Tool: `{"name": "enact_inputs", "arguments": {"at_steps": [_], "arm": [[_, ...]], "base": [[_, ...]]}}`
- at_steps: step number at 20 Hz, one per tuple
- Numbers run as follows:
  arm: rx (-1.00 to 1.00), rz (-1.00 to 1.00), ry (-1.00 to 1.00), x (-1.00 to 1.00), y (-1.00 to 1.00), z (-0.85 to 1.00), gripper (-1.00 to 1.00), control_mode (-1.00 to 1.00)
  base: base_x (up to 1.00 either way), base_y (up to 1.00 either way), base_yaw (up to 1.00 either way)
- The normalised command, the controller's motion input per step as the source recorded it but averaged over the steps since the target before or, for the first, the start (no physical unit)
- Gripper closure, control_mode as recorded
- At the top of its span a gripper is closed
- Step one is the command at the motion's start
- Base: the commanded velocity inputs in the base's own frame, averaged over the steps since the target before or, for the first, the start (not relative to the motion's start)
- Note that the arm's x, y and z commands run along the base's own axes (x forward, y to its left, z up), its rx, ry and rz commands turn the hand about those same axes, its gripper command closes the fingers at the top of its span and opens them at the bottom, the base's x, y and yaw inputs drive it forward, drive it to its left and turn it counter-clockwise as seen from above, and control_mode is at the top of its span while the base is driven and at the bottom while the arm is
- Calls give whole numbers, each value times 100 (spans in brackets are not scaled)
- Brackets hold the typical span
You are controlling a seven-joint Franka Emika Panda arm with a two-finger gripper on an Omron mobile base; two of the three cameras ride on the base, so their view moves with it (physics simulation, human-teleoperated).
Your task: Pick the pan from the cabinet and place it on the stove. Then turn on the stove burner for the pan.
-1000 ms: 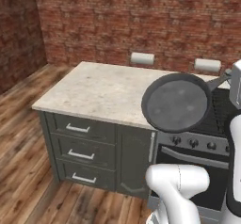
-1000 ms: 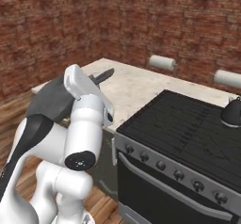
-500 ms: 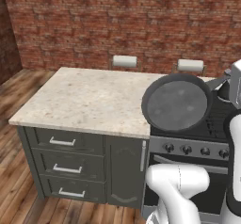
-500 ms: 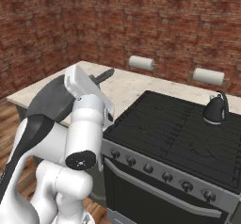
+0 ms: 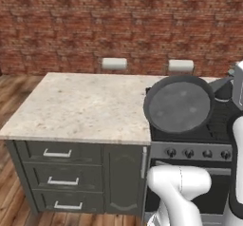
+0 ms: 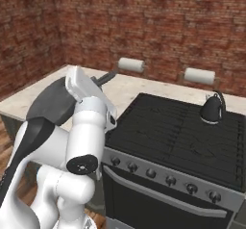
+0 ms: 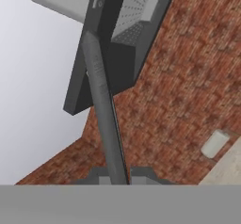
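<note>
The pan (image 5: 179, 104) hangs tilted in the air over the seam between counter and stove (image 5: 214, 125), its dark round inside facing the left base view. In the right base view the pan (image 6: 52, 101) sits behind my white arm, its thin handle (image 6: 108, 77) sticking out toward the wall. My gripper (image 7: 116, 175) is shut on that handle (image 7: 102, 110), which runs up from between the fingertips in the hand view. The stove (image 6: 178, 127) has black grates and a row of dark knobs (image 6: 169, 179) on its steel front. A grey cabinet is in view under the counter.
A small black kettle (image 6: 212, 108) stands at the stove's back right. Two padded stool backs show in front of the brick wall. A marble counter (image 5: 80, 107) with drawers (image 5: 57, 154) lies left of the stove. A range hood (image 7: 115, 25) hangs overhead.
The base has driven on, so the whole scene shifted: the counter slid left and the stove came closer. The pan stays held the same way.
</note>
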Motion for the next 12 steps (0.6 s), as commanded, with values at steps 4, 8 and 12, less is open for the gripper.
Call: {"name": "enact_inputs", "arguments": {"at_steps": [4, 8, 12], "arm": [[0, 0, 0, 0, 0, 0, 100, 100], [0, 0, 0, 0, 0, 0, 100, 100], [0, 0, 0, 0, 0, 0, 100, 100]], "base": [[55, 20, -21], [61, 8, -19], [51, 0, -17]]}}
